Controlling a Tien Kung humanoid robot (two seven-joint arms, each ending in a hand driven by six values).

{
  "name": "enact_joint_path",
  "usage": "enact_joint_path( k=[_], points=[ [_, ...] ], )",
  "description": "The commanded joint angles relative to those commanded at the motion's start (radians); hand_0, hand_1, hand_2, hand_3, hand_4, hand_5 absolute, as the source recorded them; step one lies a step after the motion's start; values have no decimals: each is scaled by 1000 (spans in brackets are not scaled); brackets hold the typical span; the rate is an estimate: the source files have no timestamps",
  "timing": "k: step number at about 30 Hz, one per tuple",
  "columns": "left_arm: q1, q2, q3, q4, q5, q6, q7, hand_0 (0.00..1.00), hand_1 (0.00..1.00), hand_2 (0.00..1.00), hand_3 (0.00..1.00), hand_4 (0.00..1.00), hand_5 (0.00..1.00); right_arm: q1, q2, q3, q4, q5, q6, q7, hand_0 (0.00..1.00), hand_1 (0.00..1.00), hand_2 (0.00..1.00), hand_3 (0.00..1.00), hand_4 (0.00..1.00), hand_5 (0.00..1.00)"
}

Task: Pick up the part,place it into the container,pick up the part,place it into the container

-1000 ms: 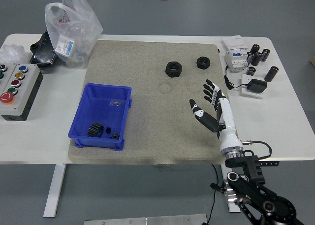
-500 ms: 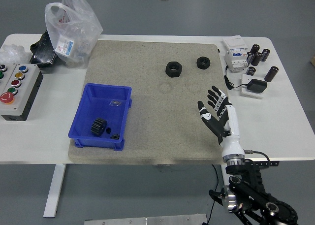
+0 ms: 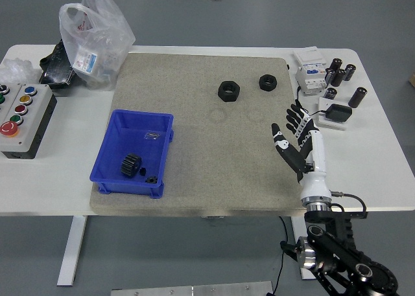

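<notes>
**Insp. A:** Since only the head view is on file, findings come from that alone. Right hand (image 3: 293,135) hovers over the mat's right side, fingers spread, holding nothing. Left arm not in frame.

**Insp. B:** Task items?

**Insp. A:** Blue container (image 3: 133,153) sits at the mat's (image 3: 194,166) left, w/ a black gear (image 3: 131,164) and a few small dark bits inside. Two black hex nuts remain on the mat's far portion: larger nut (image 3: 228,90) and smaller nut (image 3: 267,82), near each other but apart. Both lie beyond the hand, not touching it.

**Insp. B:** Recommendation for the step?

**Insp. A:** Judged as a reach for the next part. Advise going for one nut only, approaching from above w/ fingers kept wide until they bracket the flats, then closing evenly so it doesn't skid on the mat. Keep clear of the second nut and of the breaker (image 3: 310,72) and black cylinders (image 3: 340,72) on the tabletop (image 3: 363,160) at right.

**Insp. B:** Limits of the record?

**Insp. A:** Palm side of the hand not visible. Small bits in the container too tiny to ID. Bag (image 3: 94,34) contents unclear; button box (image 3: 23,118) is cut off at the left edge.
</notes>
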Motion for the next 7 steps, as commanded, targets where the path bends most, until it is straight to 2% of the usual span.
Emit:
enact_joint_path(
  k=[7],
  points=[
    [-1, 2, 7, 0, -1, -1, 4, 616, 608, 601, 604, 529, 366, 1, 2, 9, 1, -16, -12, -10, 853, 852, 816, 822, 760, 244]
  ],
)
